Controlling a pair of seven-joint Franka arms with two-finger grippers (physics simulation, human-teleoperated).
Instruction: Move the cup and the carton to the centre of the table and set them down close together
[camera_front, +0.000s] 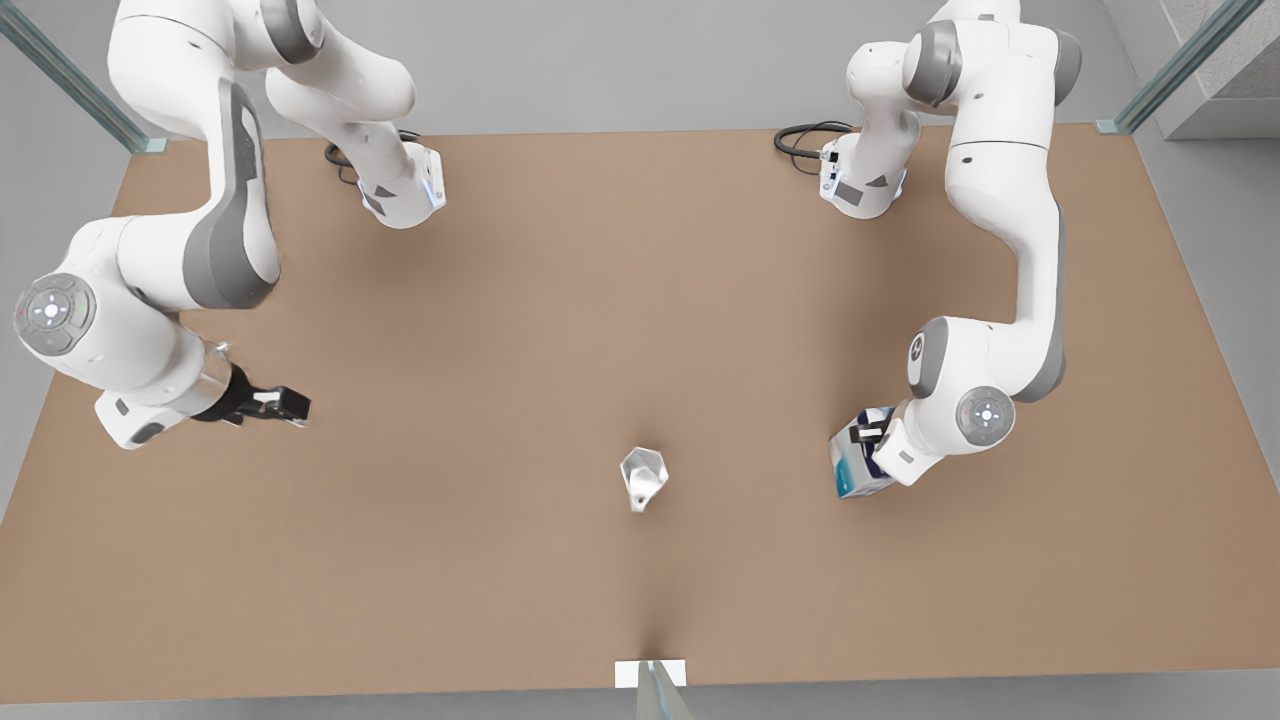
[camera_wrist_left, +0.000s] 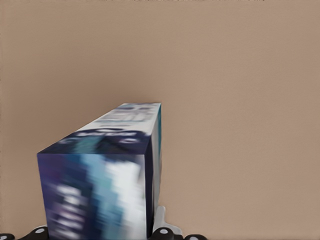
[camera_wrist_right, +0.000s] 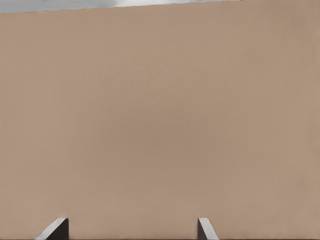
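Cup (camera_front: 642, 477) rests mid-table; left gripper (camera_front: 868, 437) clenches carton (camera_front: 857, 464) well apart from it, right gripper (camera_front: 285, 405) released, waiting.

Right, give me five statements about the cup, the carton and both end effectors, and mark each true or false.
1. The left end effector grips the carton. True.
2. The cup is held by the right end effector. False: the cup stands alone on the table, and the right end effector is open and holds nothing, off at the front view's left.
3. The carton is at the front view's right of the cup. True.
4. The cup and carton touch each other. False: bare table lies between them.
5. The cup lies at the table's far edge, by the arm bases. False: it sits nearer the near edge.
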